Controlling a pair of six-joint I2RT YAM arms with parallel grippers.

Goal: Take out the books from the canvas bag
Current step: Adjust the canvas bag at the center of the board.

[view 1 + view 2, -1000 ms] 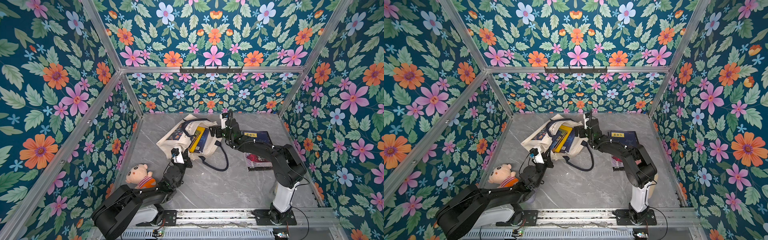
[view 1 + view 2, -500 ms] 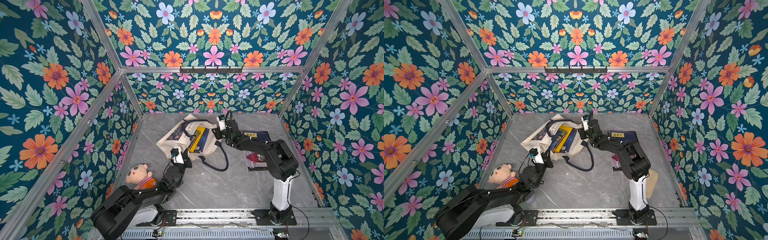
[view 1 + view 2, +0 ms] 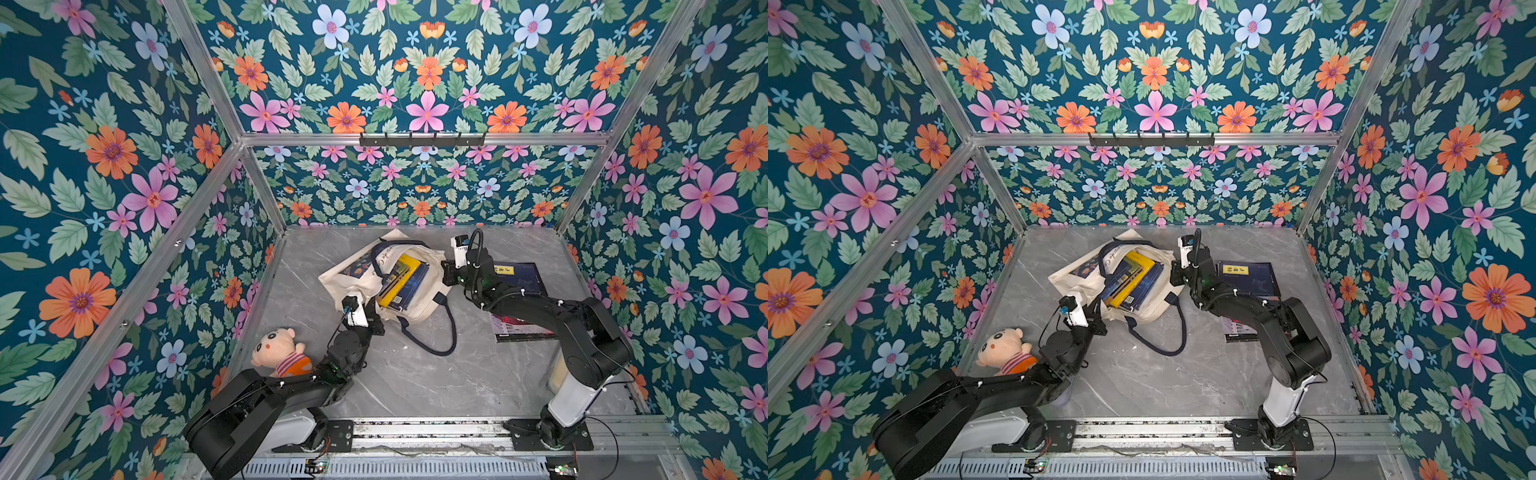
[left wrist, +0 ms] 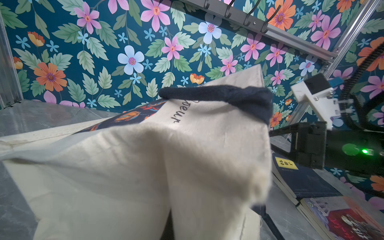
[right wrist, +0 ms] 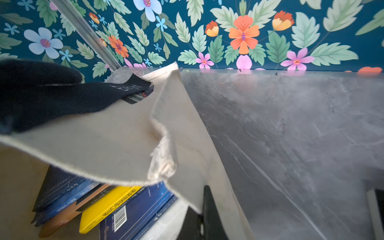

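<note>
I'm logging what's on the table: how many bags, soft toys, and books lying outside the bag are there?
canvas bag: 1
plush doll: 1
books visible outside the bag: 2 (navy book, red-pictured book)
Total: 4

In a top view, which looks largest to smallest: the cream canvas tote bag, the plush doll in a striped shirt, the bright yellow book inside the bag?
1. cream canvas tote bag
2. plush doll
3. bright yellow book, partly covered, so only its visible part is judged
</note>
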